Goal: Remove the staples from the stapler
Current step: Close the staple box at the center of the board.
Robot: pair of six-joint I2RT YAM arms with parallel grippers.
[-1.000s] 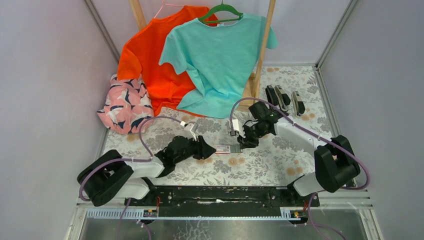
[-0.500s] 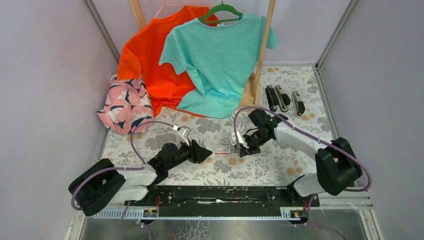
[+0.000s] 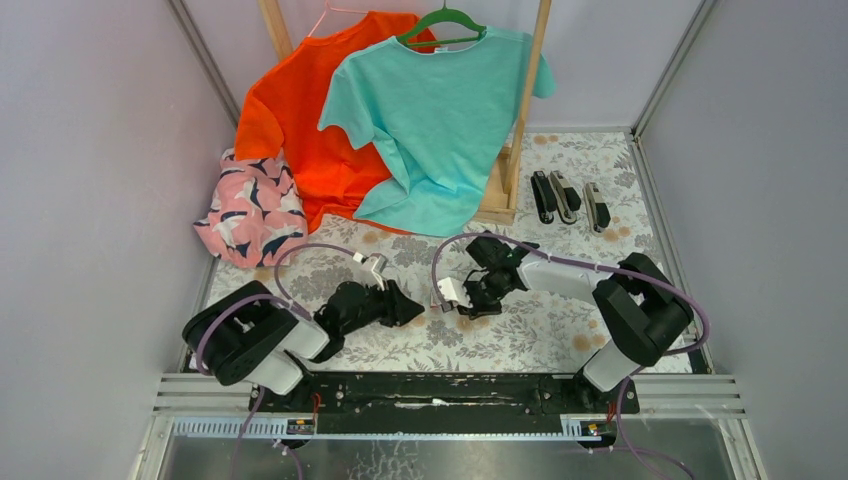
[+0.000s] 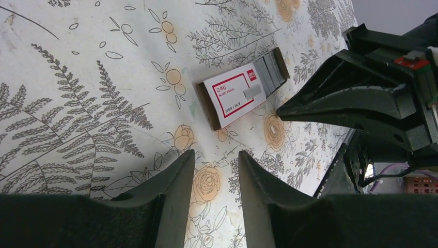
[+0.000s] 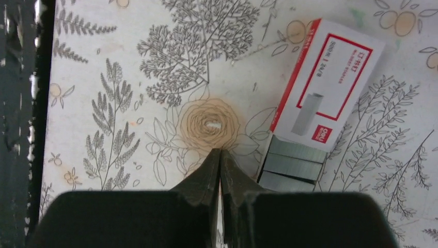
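Note:
The staples (image 5: 292, 164) are grey strips lying side by side in the open tray of a white-and-red box (image 5: 330, 77) on the flowered table; they also show in the left wrist view (image 4: 271, 71). My right gripper (image 5: 220, 153) is shut and empty, its tips on the table just left of the strips. In the top view it (image 3: 462, 298) covers the box. My left gripper (image 4: 216, 154) is open and empty, a short way from the box (image 4: 233, 97). Three black staplers (image 3: 565, 197) lie at the far right, away from both grippers.
A wooden rack (image 3: 520, 110) with an orange shirt (image 3: 300, 130) and a teal shirt (image 3: 440, 110) stands at the back. A pink patterned cloth (image 3: 250, 210) lies at the back left. Grey walls close in the table on both sides.
My left gripper has come down a little beside the box. My right gripper has moved left and down beside the box's open end.

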